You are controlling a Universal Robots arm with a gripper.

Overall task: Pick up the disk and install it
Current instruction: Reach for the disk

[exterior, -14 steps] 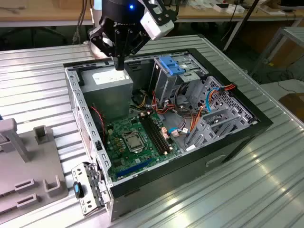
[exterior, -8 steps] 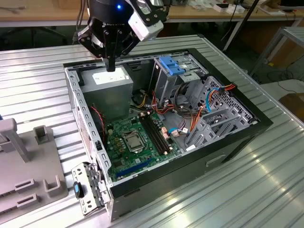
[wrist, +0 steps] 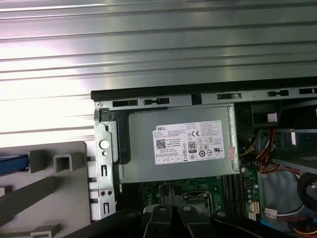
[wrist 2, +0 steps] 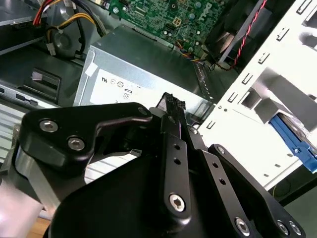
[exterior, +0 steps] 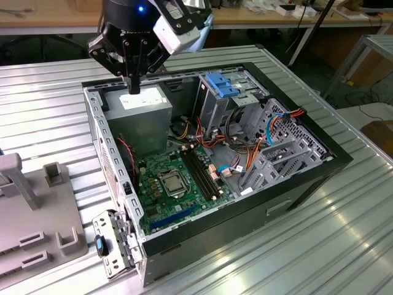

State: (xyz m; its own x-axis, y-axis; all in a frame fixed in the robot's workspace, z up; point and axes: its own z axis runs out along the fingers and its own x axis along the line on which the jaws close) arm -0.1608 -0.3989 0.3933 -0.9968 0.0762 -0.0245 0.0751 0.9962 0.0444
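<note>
Claw [exterior: 134,85] hangs vertical, pointing down beneath black wrist [exterior: 126,18]; linkages folded inward, both fingers [wrist 2: 172,148] pressed together at tips.

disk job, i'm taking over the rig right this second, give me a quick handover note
Claw: shut, empty, over the power supply in the open case; I cannot tell if it touches.
Disk: in the first wrist view its blue rail shows on the gray holder beside the case, not gripped.
Done: nothing that shows; the disk is not picked up.
Left: the pickup and the install.
</note>
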